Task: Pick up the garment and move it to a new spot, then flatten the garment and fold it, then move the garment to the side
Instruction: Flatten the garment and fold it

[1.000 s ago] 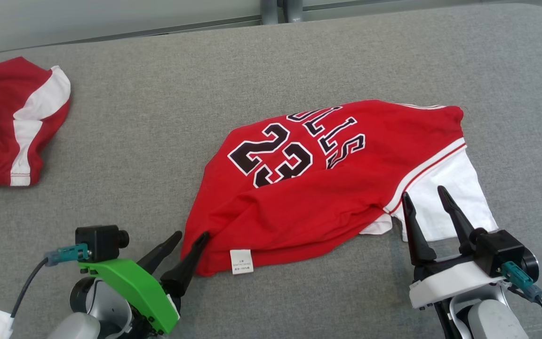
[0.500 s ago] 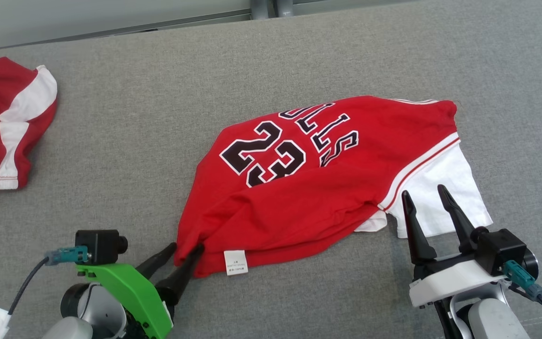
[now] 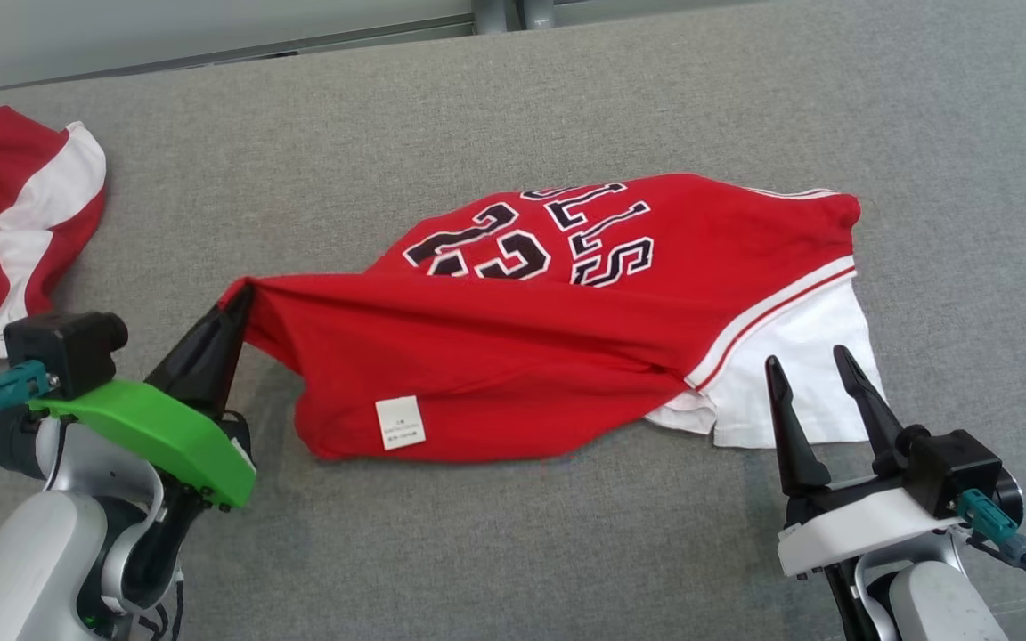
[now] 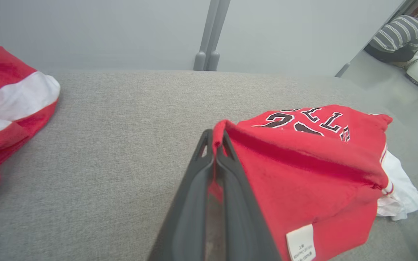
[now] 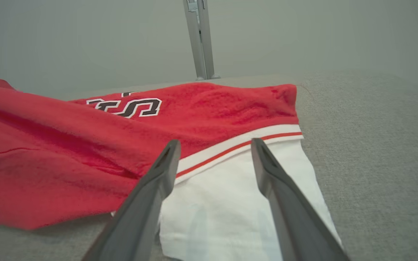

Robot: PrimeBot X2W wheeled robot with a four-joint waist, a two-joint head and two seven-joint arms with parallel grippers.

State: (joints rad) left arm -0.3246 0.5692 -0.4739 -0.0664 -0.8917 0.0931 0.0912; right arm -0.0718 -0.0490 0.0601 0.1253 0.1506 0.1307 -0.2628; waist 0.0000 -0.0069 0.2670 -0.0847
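Note:
A red jersey (image 3: 566,338) with black "23" lettering and a white sleeve lies on the grey cushion (image 3: 513,107). My left gripper (image 3: 241,298) is shut on the jersey's left corner and holds it lifted and stretched to the left; the left wrist view shows red cloth (image 4: 303,170) pinched between the left gripper's (image 4: 216,136) fingers. My right gripper (image 3: 809,365) stands open over the white sleeve (image 3: 789,356) at the lower right. In the right wrist view the right gripper's (image 5: 214,143) fingers hover above the white cloth (image 5: 238,195), holding nothing.
A second red and white garment (image 3: 5,223) lies at the cushion's left edge, also seen as the red and white cloth (image 4: 5,108) in the left wrist view. A grey post (image 5: 200,40) rises behind the cushion. A person in a striped top (image 4: 397,40) sits far off.
My left gripper closed on the jersey's lower left corner, then lifted and pulled it up and to the left, stretching the cloth. The right gripper stayed open and still.

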